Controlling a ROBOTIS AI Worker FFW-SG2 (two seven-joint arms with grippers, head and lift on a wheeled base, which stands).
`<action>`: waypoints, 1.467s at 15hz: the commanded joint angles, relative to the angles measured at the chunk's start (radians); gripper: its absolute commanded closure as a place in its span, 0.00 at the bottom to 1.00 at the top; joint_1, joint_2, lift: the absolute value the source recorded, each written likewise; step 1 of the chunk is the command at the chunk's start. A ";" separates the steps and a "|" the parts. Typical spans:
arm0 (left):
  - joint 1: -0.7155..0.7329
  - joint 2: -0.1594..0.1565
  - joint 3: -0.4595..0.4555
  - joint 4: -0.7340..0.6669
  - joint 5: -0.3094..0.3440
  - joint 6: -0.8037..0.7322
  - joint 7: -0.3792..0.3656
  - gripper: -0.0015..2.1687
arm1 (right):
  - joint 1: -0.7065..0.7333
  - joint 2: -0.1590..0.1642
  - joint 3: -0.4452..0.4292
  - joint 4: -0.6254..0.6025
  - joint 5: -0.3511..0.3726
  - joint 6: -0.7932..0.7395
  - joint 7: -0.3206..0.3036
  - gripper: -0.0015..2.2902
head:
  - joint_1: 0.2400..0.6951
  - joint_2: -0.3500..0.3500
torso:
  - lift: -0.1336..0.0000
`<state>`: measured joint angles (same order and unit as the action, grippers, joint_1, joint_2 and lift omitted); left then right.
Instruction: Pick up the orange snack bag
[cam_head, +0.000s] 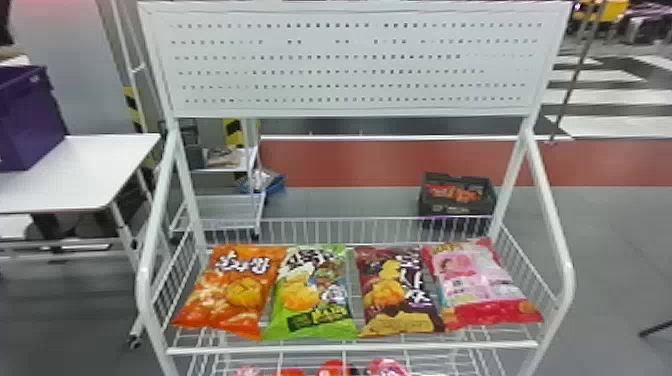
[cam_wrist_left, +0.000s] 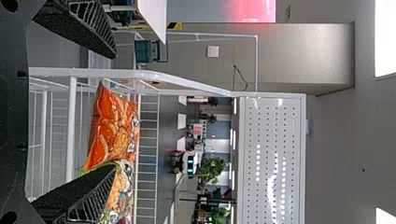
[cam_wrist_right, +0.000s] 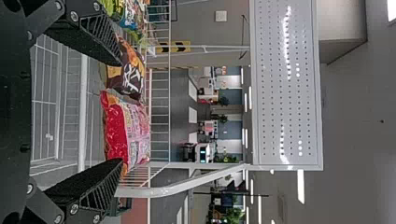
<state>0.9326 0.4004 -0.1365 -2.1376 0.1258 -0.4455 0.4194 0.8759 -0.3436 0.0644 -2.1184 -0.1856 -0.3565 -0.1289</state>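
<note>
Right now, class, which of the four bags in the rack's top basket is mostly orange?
The leftmost bag in the head view. It alone is mostly orange; to its right lie the green bag, brown bag and pink bag.

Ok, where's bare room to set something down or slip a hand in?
White table, right and front of the purple bin. On the shelf, a slim gap between green bag and brown bag, likely tight for a hand. Crowded: orange bag against green, pink bag against brown.

Four snack bags (cam_head: 235, 295) lie abreast in the basket (cam_head: 350, 346); seemingly more packets (cam_head: 334, 369) below.
</note>
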 joint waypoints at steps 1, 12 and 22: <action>0.000 0.000 0.000 0.001 0.000 0.000 -0.001 0.02 | 0.000 0.000 0.000 0.000 0.000 0.000 0.000 0.08 | 0.57 0.50 | 1.00; -0.004 -0.002 -0.002 0.007 0.002 0.003 -0.002 0.03 | -0.002 0.000 0.000 0.002 -0.003 -0.003 0.000 0.07 | 0.57 0.50 | 1.00; -0.371 -0.002 -0.137 0.110 0.063 0.310 -0.019 0.04 | -0.003 0.008 0.008 0.009 0.006 -0.003 0.000 0.07 | 0.57 0.50 | 1.00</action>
<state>0.6296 0.3988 -0.2452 -2.0437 0.1771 -0.2091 0.4001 0.8728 -0.3366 0.0717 -2.1095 -0.1800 -0.3597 -0.1288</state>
